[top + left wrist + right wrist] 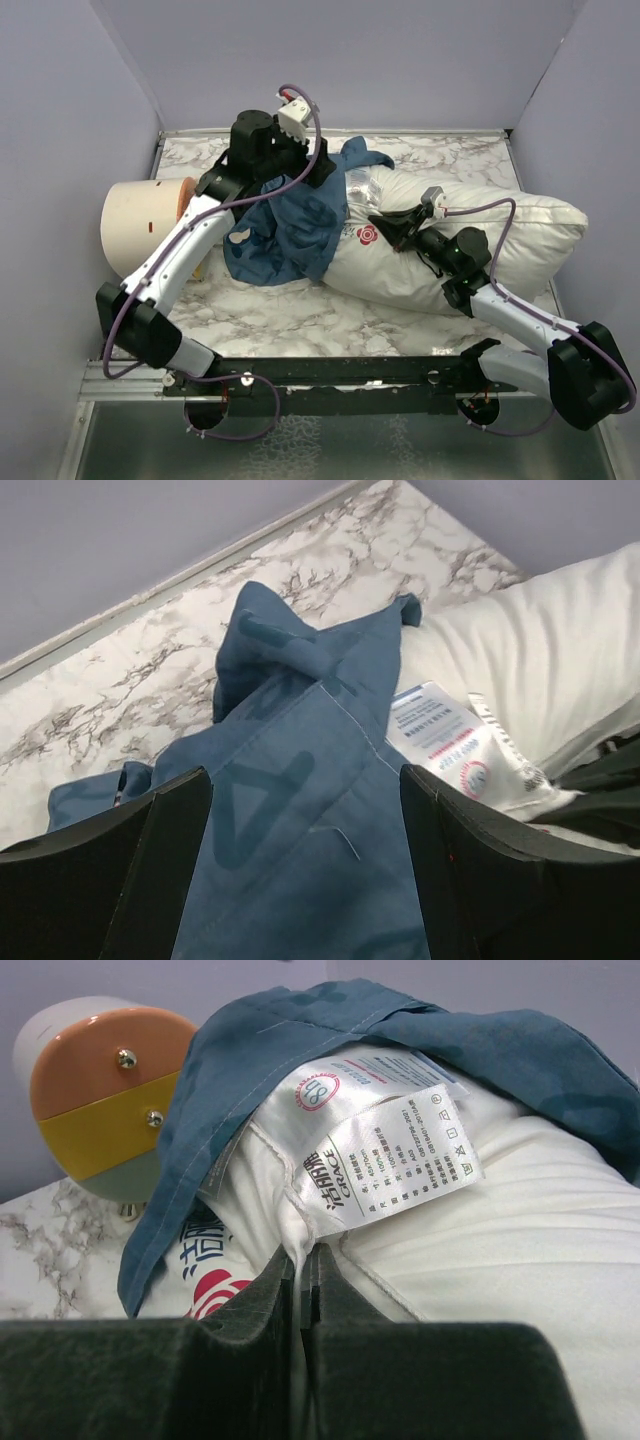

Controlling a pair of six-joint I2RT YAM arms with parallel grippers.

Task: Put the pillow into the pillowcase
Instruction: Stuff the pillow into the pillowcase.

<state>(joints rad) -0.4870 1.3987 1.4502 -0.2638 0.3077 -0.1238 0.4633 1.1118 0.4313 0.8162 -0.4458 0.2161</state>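
**Sleeving a Soft Pillow: Grip State and Handling Points**

Nearest the arm bases, the marble table (pixel 290 310) shows a bare strip. Just beyond it the pillow (pixel 500 240) lies lengthwise from mid-table to the right wall, plump and white, with its red logo (pixel 367 235) at the left end. The right gripper (pixel 305 1260) is closed tight on that end. It pinches the pillow's seam directly beneath the care labels (pixel 390 1150), and the jaws meet with only a fold of fabric between them.

Farther left and back, the pillowcase (pixel 290 225) sits crumpled in a blue heap. One flap is draped over the pillow's left corner and the rest is bunched on the table, so most of the pillow is uncovered. Above the heap hangs the left gripper (pixel 305 880), fingers spread wide and holding nothing, with the blue cloth visible between them. A cream drum (pixel 135 220) with an orange, yellow and green end lies at the left, beside the heap.

Handling, as judged: the pillow looks light but bulky and compressible, so a pinch on a seam or corner should hold better than a grip on its rounded body. The pillowcase looks thin, limp and prone to folding shut. Its stitched edge (pixel 350 725) seems the best hold for opening the mouth.
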